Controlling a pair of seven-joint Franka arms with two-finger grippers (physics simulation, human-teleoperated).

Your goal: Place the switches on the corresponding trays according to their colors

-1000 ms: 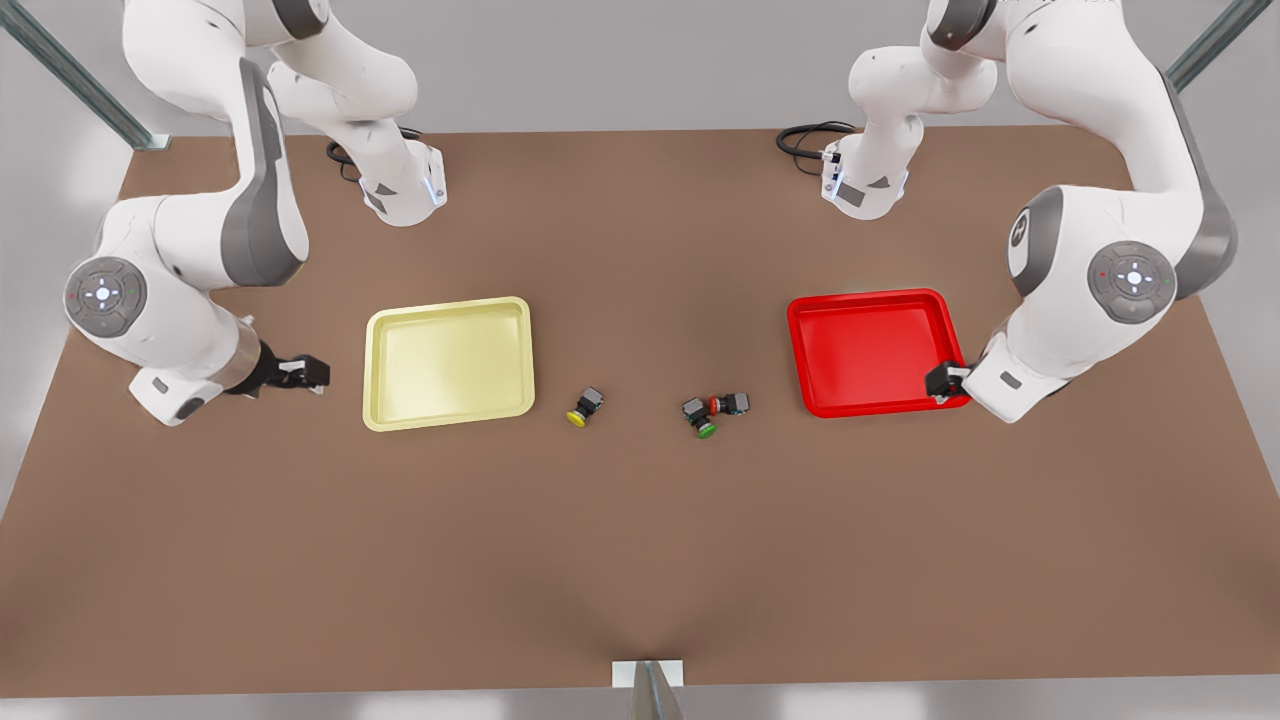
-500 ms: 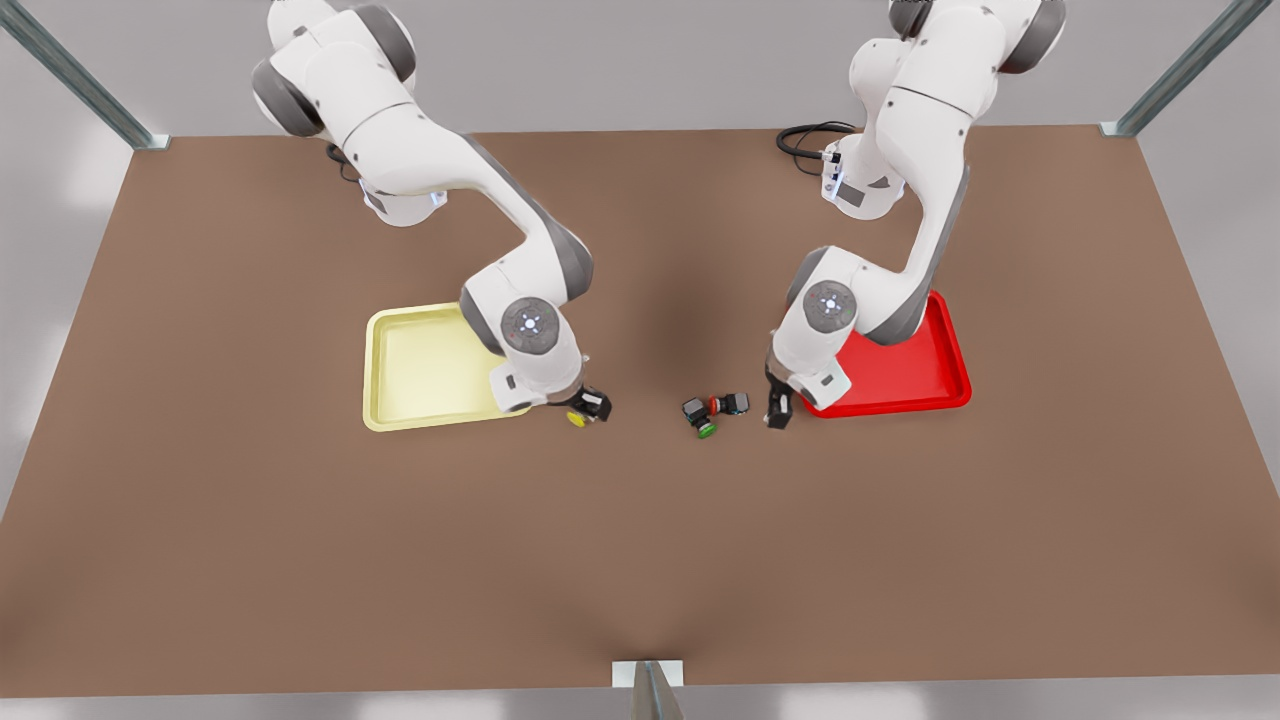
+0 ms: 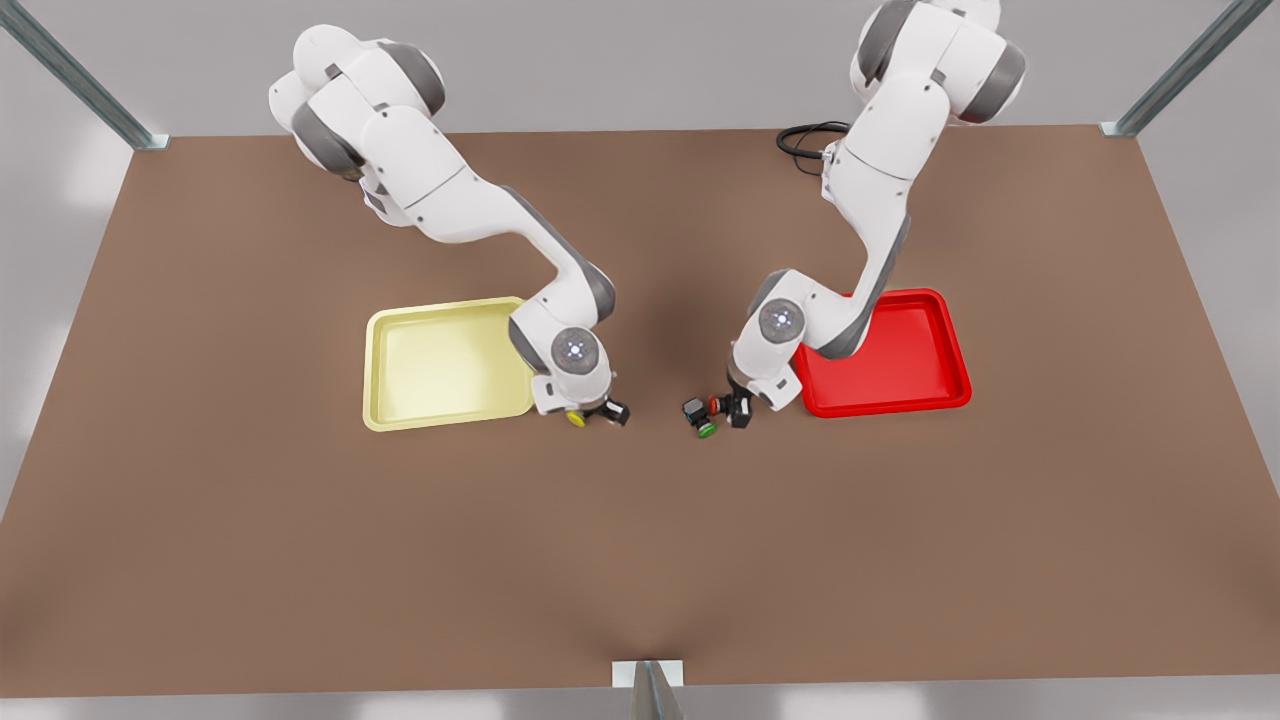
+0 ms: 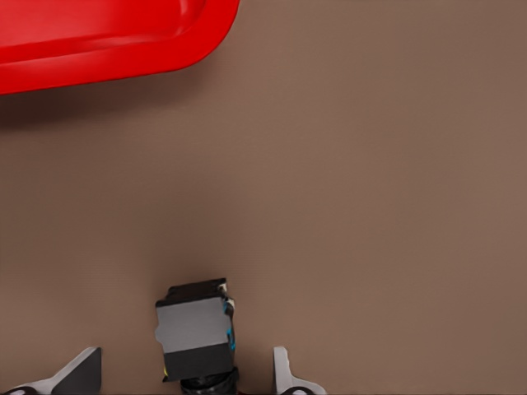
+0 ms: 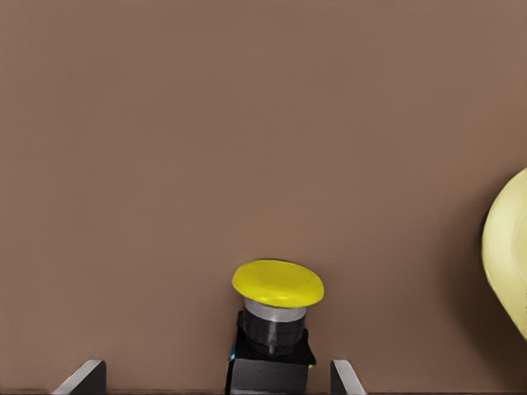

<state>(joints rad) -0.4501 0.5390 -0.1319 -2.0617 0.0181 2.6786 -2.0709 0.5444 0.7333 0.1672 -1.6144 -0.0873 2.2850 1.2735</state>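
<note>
The yellow-capped switch lies on the table just off the pale yellow tray, near its corner. My right gripper is down over it, open, and the switch sits between the fingertips with gaps on both sides. The red-capped switch lies on the table beside the red tray. My left gripper is low over this switch and open; its grey body sits between the fingers, with the cap hidden in the left wrist view.
A green-capped button lies touching the red switch on the side away from the red tray. The red tray's corner and the yellow tray's edge appear in the wrist views. Bare brown table lies toward the front edge.
Both arms swung in from the table's outer sides to the middle. Each gripper has come down around its switch. The switches and trays have not moved.
</note>
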